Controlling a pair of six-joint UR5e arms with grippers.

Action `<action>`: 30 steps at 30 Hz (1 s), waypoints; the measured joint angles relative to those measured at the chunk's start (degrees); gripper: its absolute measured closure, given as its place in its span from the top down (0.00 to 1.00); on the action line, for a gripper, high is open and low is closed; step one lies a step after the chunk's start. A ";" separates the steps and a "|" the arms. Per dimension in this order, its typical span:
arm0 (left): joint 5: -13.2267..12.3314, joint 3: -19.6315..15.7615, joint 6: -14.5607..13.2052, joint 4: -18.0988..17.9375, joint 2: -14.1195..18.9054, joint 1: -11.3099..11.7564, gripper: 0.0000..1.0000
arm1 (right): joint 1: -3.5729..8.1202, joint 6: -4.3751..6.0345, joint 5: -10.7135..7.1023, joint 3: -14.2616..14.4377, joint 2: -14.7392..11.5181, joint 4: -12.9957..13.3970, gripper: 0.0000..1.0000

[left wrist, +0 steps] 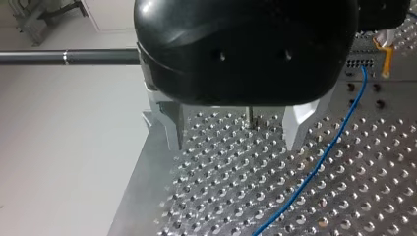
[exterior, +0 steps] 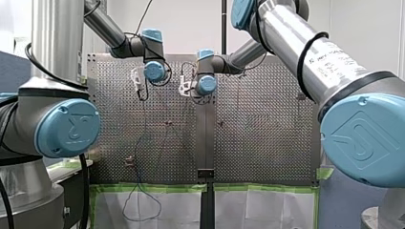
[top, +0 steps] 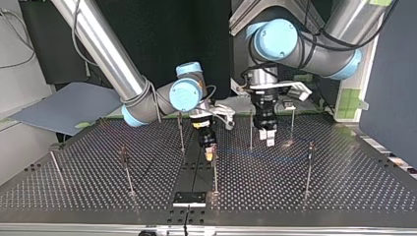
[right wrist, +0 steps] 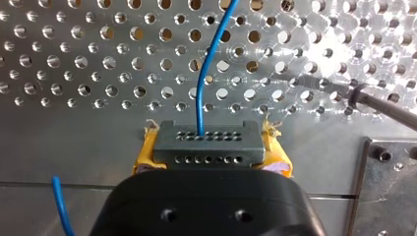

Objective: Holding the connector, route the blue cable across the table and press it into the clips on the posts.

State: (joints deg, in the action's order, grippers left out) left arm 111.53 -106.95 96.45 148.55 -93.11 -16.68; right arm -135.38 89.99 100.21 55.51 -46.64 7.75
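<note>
- The black body of my right tool (right wrist: 211, 156) covers the connector's (right wrist: 205, 142) gripped end; its yellow pads (right wrist: 144, 155) show only as slivers.
- The blue cable (right wrist: 205, 73) runs off the right wrist view's edge.
- On the posts (top: 309, 169), the clips (top: 310, 146) are too small to make out.

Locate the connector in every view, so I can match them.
Right wrist: connector between the yellow pads.
Top: near centre, in my right gripper.
Left wrist: far ahead of my left gripper, at the cable's end.
Front: too small to tell.
Shared landmark: the blue cable.
</note>
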 joint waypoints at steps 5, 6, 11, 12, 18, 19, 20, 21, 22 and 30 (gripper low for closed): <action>-1.08 2.68 -0.09 -0.11 -2.67 1.23 1.00 | 0.16 -0.05 0.04 0.00 0.00 0.05 0.00; -1.24 3.15 -0.10 -0.13 -3.14 1.65 1.00 | 0.18 -0.06 0.05 0.00 0.00 0.06 0.00; -2.15 5.62 -0.19 -0.25 -5.62 4.03 1.00 | 0.28 -0.06 0.05 0.00 0.00 0.08 0.00; -2.29 6.02 -0.19 -0.37 -6.03 4.43 1.00 | 0.30 -0.06 0.03 0.00 0.00 0.08 0.00; -2.70 7.44 -0.28 -1.88 -8.69 6.71 1.00 | 0.42 -0.10 -0.05 0.00 0.00 0.11 0.00; -2.76 7.62 -0.28 -2.02 -9.08 6.89 1.00 | 0.45 -0.13 -0.07 0.00 0.00 0.13 0.00; -2.85 7.86 -0.30 -2.14 -9.65 7.07 1.00 | 0.48 -0.16 -0.08 0.00 0.00 0.13 0.00; -2.94 8.04 -0.32 -2.20 -10.09 7.16 1.00 | 0.52 -0.22 -0.08 0.00 0.00 0.13 0.00; -3.08 8.19 -0.34 -2.24 -10.55 7.24 1.00 | 0.54 -0.26 -0.09 0.00 0.00 0.14 0.00; -4.12 8.59 -0.34 -2.95 -12.25 7.17 0.94 | 0.61 -0.47 -0.10 -0.01 0.00 0.17 0.00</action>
State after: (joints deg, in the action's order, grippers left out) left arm 107.41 -98.36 96.11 145.60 -105.36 -9.51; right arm -134.77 89.53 100.12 55.50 -46.64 7.91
